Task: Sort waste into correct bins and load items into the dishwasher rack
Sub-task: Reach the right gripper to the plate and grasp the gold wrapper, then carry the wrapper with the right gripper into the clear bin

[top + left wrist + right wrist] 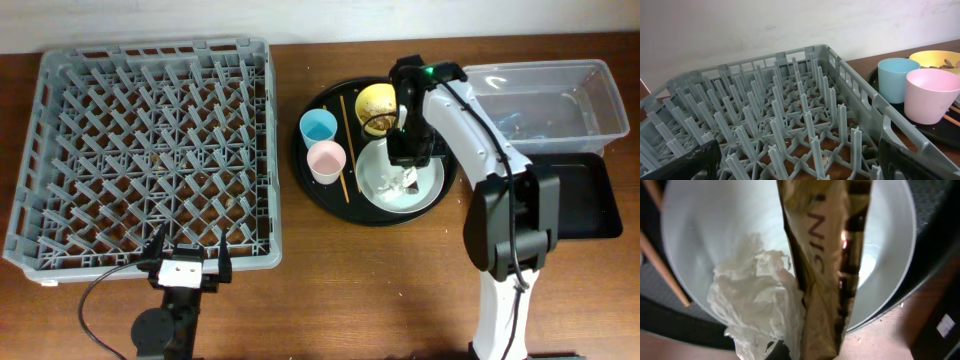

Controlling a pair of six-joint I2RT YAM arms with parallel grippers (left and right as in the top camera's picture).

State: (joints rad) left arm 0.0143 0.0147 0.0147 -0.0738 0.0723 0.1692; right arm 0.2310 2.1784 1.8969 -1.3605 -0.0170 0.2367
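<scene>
Gripping the gold-brown wrapper (820, 270) over the grey plate (700, 225), right gripper (408, 165) jaws closed, a hold only the wrist view shows, tissue (755, 300) beside; overhead: left gripper (190, 258) open at near edge of the rack (150, 150).

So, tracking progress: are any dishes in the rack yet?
No, the rack holds no dishes; the blue cup, pink cup, bowl and plate sit on the round tray.

Overhead: bright, even light; soft short shadows on tabletop (300, 300). Left wrist: sharp, wall (740, 25) washed pale. Right wrist: close, blurred wrapper (820, 255) (small orange glare spot), dark corners.
</scene>
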